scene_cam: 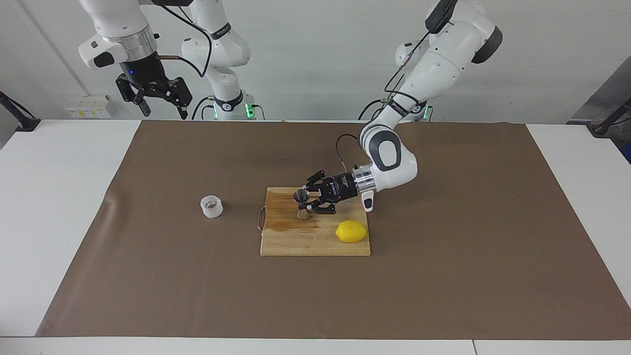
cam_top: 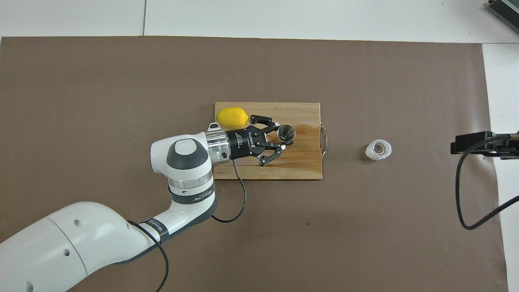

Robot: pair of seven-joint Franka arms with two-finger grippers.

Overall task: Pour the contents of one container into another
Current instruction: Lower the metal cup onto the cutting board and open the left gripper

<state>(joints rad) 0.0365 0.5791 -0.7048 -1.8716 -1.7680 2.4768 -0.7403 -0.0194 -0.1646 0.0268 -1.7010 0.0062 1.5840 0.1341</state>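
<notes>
A small shiny steel hourglass-shaped jigger (scene_cam: 302, 203) stands upright on a rectangular wooden cutting board (scene_cam: 305, 241) near the middle of the table, on the half of the board toward the right arm's end, where the wood is stained darker. The left gripper (scene_cam: 308, 202) lies low and nearly level over the board, and its fingers (scene_cam: 313, 198) are pinched on the jigger at its narrow waist. From overhead the jigger's open top (cam_top: 286, 132) shows as a bright round mouth, while the lower cone and the exact contact of the fingertips are hidden beneath it; I cannot see whether anything is inside.

A yellow lemon (scene_cam: 351, 231) rests on the board's corner toward the left arm's end and farther from the robots, close to the left arm's wrist but apart from it.

The small, short, round cup of clear whitish ribbed material (scene_cam: 211, 206) sits on the brown paper cover (scene_cam: 443, 276), off the board toward the right arm's end of the table, well apart from the jigger. Its contents are hard to make out.

The right gripper (scene_cam: 157, 101) waits high above the right arm's end of the table, with its fingers spread and nothing between them. In the overhead view only a dark piece of it and a looping cable show, cut off by the picture's edge (cam_top: 482, 144).
</notes>
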